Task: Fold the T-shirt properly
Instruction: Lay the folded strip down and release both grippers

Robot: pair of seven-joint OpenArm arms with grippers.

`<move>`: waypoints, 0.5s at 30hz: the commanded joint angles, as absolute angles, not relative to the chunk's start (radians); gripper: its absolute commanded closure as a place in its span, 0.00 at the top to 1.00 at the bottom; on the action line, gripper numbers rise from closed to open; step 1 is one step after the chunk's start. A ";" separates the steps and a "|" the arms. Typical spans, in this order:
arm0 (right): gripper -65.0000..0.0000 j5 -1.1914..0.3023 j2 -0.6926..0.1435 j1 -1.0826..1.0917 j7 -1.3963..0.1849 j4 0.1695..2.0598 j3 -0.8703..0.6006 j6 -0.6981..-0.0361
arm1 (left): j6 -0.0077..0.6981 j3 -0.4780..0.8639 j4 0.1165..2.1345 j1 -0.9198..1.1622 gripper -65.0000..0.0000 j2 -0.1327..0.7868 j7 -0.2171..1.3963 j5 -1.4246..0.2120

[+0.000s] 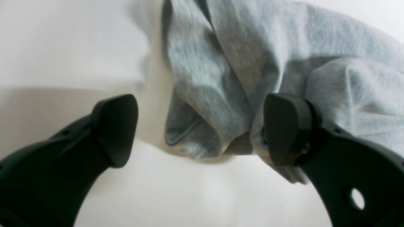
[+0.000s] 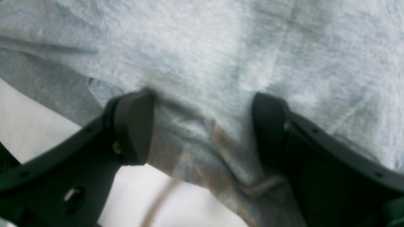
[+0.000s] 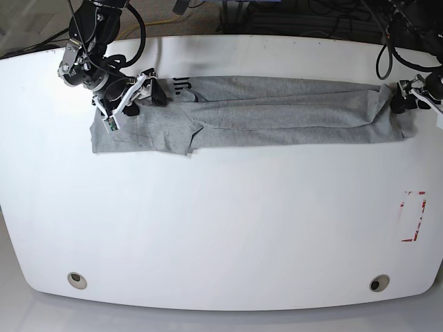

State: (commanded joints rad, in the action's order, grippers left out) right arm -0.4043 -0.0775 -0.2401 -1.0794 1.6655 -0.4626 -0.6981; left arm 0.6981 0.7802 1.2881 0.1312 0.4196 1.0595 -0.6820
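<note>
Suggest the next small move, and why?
Probably ease the left pincer down and close it: its jaws stand open, one beside the bunched edge of the shirt, which lies between them.

Grey T-shirt point(image 3: 277, 114), creased and partly folded into a long left-to-right band, lying across the surface before me, black lettering partly visible at left.

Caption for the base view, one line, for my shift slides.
Grey T-shirt stretched wide across the white table, a black robot arm over each end.
</note>
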 joint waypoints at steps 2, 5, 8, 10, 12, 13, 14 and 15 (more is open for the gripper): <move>0.72 -0.404 -0.077 -0.240 -1.079 1.666 -0.463 -0.698 | 0.698 0.756 1.282 0.131 0.90 0.420 1.059 -0.684; 0.72 -0.404 -0.077 -0.240 -1.079 1.666 -0.463 -0.698 | 0.698 0.737 1.280 0.131 0.90 0.415 1.059 -0.684; 0.72 -0.404 -0.077 -0.240 -1.079 1.666 -0.463 -0.698 | 0.698 0.736 1.280 0.133 0.90 0.398 1.063 -0.684; 0.72 -0.404 -0.077 -0.240 -1.079 1.666 -0.463 -0.698 | 0.698 0.734 1.282 0.133 0.89 0.378 1.063 -0.684; 0.72 -0.404 -0.077 -0.240 -1.079 1.666 -0.463 -0.698 | 0.698 0.734 1.285 0.133 0.82 0.366 1.073 -0.684; 0.72 -0.404 -0.077 -0.240 -1.079 1.666 -0.463 -0.698 | 0.698 0.734 1.287 0.133 0.75 0.366 1.087 -0.684; 0.72 -0.404 -0.077 -0.240 -1.078 1.666 -0.463 -0.698 | 0.698 0.734 1.287 0.130 0.67 0.364 1.102 -0.684; 0.72 -0.404 -0.077 -0.240 -1.078 1.666 -0.463 -0.698 | 0.698 0.734 1.287 0.122 0.54 0.364 1.119 -0.684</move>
State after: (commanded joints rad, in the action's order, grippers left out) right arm -0.4043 -0.0775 -0.2401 -1.0779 1.6655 -0.4626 -0.6981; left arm 0.6981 0.7342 1.2866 0.1220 0.3644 1.1193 -0.6836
